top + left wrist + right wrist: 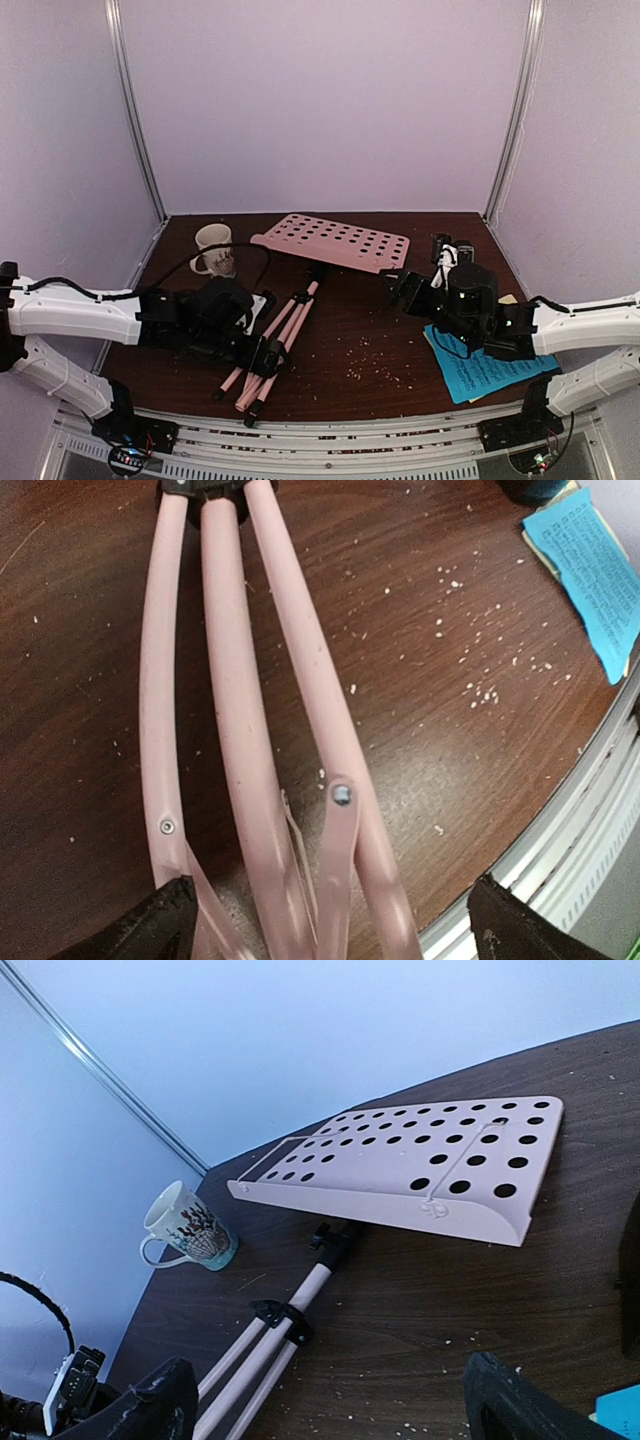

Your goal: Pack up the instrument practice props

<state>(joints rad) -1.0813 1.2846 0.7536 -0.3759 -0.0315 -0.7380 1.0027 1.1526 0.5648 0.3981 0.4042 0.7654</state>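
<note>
Claws on both arms stand wide open, and neither holds anything. The left claw (264,352) sits low near the near edge of the table (350,300), left of centre. Its fingers (170,920) are spread to either side of the folded tripod legs (240,730); whether they touch the legs I cannot tell. The right claw (335,1400) hovers toward the right side of the table with nothing between its fingers.

The pink music stand (335,240) lies down on the table. Its perforated tray is near the middle of the far edge, and its legs are bundled together, running toward the near edge. A blue sheet-music page (485,372) lies flat by the near right corner, partly under the right arm. A beige mug (214,249) stands upright near the far left corner. Pale crumbs (372,350) speckle the dark wood.
</note>
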